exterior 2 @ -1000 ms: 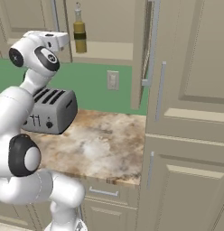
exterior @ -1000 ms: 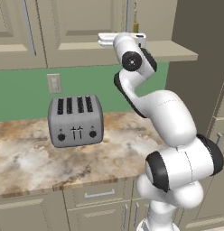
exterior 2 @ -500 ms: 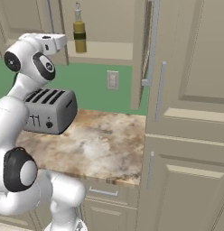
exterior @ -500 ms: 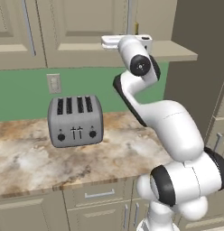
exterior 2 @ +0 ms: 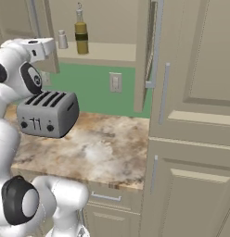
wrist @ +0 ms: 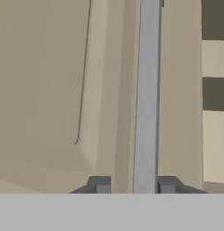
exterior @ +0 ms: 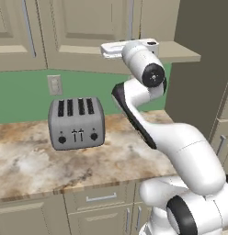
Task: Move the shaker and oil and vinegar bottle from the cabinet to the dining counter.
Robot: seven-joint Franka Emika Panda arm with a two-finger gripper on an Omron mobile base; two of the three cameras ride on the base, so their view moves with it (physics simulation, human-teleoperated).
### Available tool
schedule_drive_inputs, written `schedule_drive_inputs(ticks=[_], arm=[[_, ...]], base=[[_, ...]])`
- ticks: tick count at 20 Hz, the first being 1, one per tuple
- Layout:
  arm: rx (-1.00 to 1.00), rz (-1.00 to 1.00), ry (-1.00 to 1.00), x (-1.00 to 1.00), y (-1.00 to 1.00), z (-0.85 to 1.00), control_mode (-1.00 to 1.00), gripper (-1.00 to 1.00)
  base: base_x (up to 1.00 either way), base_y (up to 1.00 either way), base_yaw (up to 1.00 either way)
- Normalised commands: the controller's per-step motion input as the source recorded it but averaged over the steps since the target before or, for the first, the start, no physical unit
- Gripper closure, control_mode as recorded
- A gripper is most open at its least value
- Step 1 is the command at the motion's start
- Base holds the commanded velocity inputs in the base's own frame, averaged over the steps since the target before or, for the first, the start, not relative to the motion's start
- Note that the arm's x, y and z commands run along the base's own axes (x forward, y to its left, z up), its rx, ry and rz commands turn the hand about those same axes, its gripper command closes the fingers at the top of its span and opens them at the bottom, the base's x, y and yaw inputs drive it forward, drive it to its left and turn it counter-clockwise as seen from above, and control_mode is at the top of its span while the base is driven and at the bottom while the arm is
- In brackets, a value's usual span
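Observation:
The shaker (exterior 2: 62,40) and the olive-yellow oil and vinegar bottle (exterior 2: 80,32) stand side by side on the shelf of the cabinet (exterior 2: 112,52), the shaker to the left. My gripper (wrist: 134,185) is open around the silver bar handle (wrist: 147,90) of the cabinet's left door, a fingertip on each side of the bar. In the base views the hand (exterior: 116,48) (exterior 2: 41,48) is raised at shelf height, left of the shaker. The dining counter is out of view.
A silver toaster (exterior: 76,123) sits on the marbled worktop (exterior 2: 103,148) below the cabinet, against the green backsplash. The cabinet's right door (exterior 2: 151,46) hangs open, edge-on. Tall beige cupboard fronts (exterior 2: 195,115) stand at the right.
The jaws are open around the door handle. The hand has shifted slightly left in the right base view, and the shaker has come into sight beside the bottle.

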Motion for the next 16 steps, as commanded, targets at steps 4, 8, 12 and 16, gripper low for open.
schedule_drive_inputs(ticks=[4,8,12,16], arm=[[-0.06,0.07,0.12,-0.72,0.87,0.01,-1.0,1.0],[-0.07,0.04,0.13,-0.69,0.99,0.0,-1.0,1.0],[-0.05,0.05,0.09,-0.69,0.8,-0.03,-1.0,-1.0],[0.05,0.04,0.03,-0.54,0.15,-0.07,-1.0,-1.0]], base=[[0.0,0.0,0.0],[0.0,0.0,0.0],[0.0,0.0,0.0],[0.0,0.0,0.0]])
